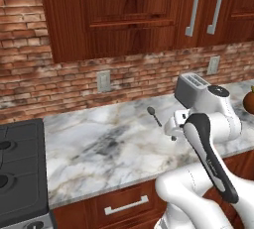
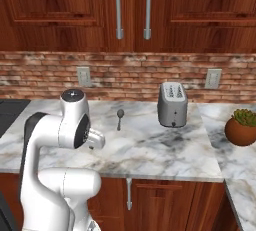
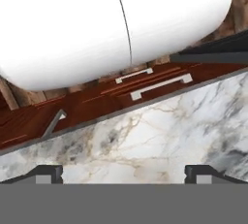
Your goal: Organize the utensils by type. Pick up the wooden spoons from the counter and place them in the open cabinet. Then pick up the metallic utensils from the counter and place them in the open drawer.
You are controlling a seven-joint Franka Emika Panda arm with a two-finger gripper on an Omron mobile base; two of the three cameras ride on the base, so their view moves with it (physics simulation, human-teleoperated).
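The robot's two-finger gripper has its two small dark finger tips far apart, as wide as they go. Nothing sits between them, and they touch nothing. In the hand view they hang over the white-grey marble counter, near its front edge, with the reddish-brown wood cabinet fronts and their silver bar handles just past the edge.

The white arm is folded up low in front of the counter. Its round elbow with a dark cap sits high, and the hand end bends down toward the counter's front part.

A small dark grey metal spoon lies flat on the counter, near the brick wall, with its round bowl toward the wall and its thin handle pointing to the front. It is well apart from the gripper. A silver toaster stands to the right of the spoon, and a round brown pot with a green plant sits further right.
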